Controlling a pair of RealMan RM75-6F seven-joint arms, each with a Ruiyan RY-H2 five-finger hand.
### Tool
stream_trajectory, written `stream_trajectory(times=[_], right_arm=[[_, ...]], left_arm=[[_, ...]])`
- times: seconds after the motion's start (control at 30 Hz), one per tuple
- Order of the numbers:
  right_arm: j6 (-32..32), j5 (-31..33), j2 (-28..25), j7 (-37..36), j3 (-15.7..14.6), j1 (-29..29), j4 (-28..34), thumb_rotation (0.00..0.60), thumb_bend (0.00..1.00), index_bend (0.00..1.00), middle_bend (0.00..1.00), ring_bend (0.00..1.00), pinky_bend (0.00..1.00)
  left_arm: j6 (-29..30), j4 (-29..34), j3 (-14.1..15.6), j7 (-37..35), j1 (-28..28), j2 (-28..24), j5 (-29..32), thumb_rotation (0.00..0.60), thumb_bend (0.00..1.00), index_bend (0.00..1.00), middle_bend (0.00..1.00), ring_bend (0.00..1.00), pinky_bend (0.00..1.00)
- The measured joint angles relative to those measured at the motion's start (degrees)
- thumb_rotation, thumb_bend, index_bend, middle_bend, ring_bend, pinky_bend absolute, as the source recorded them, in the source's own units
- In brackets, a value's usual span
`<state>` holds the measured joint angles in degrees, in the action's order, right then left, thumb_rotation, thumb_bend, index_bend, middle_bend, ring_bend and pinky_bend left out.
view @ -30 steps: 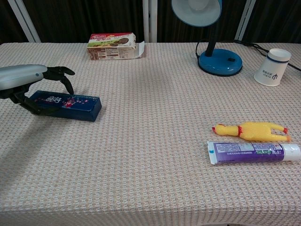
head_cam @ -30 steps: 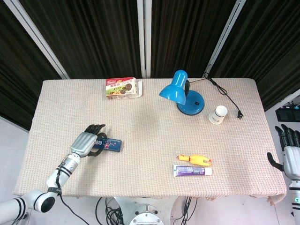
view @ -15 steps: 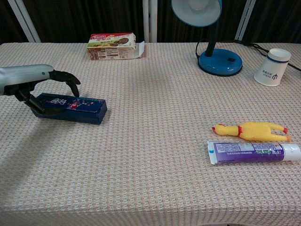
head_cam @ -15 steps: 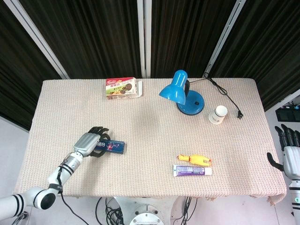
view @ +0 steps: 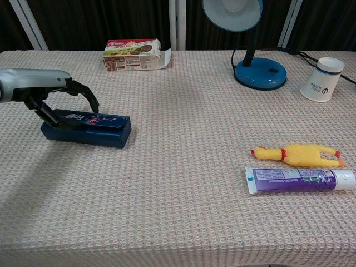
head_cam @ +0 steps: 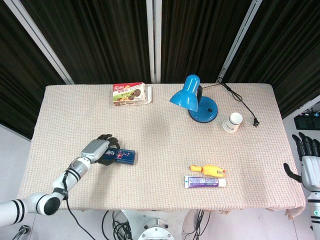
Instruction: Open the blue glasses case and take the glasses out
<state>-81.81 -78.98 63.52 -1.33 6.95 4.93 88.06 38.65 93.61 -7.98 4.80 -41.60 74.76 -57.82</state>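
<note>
Head view steeply downward from high; chest view low, closer (same table [head_cam: 160, 150]).

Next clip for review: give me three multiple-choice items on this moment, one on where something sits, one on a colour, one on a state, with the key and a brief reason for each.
1. What lies right beside the toothpaste tube, on its far side?
A. paper cup
B. yellow rubber chicken
C. biscuit box

2. What colour is the desk lamp?
A. red
B. white
C. blue

3. What state is the blue glasses case in?
A. lid slightly open, under the left hand
B. open, glasses out on the table
C. lifted clear of the table

Key: 1 B, the yellow rubber chicken lies just behind the tube. 2 C, its shade and base are both blue. 3 A, the case lies flat on the tablecloth, its lid slightly open, with the left hand arched over its left end, fingers reaching down onto it.
</note>
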Motion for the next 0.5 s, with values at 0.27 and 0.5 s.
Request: stream_trajectory(times=[0.27, 0.5], right_arm=[[0.4, 0.3, 0.2, 0.2, -0.2, 0.0, -0.2, 0.600, 0.24, 0.00, 0.00, 0.00, 0.00], [1.2, 0.6, 0.5, 0.4, -0.4, 0.2, -0.5, 0.600, 0.24, 0.00, 0.00, 0.00, 0.00]], left_arm=[[-2.9, -2.3, 0.5, 2.0, -4.8, 0.0, 8.7, 0.600, 0.62, 0.29, 0.11, 0.00, 0.00], [3.1, -7.0, 1.2, 4.9, -5.2, 4.4, 7.5, 0.600, 0.60, 0.07, 0.06, 0.00, 0.00]])
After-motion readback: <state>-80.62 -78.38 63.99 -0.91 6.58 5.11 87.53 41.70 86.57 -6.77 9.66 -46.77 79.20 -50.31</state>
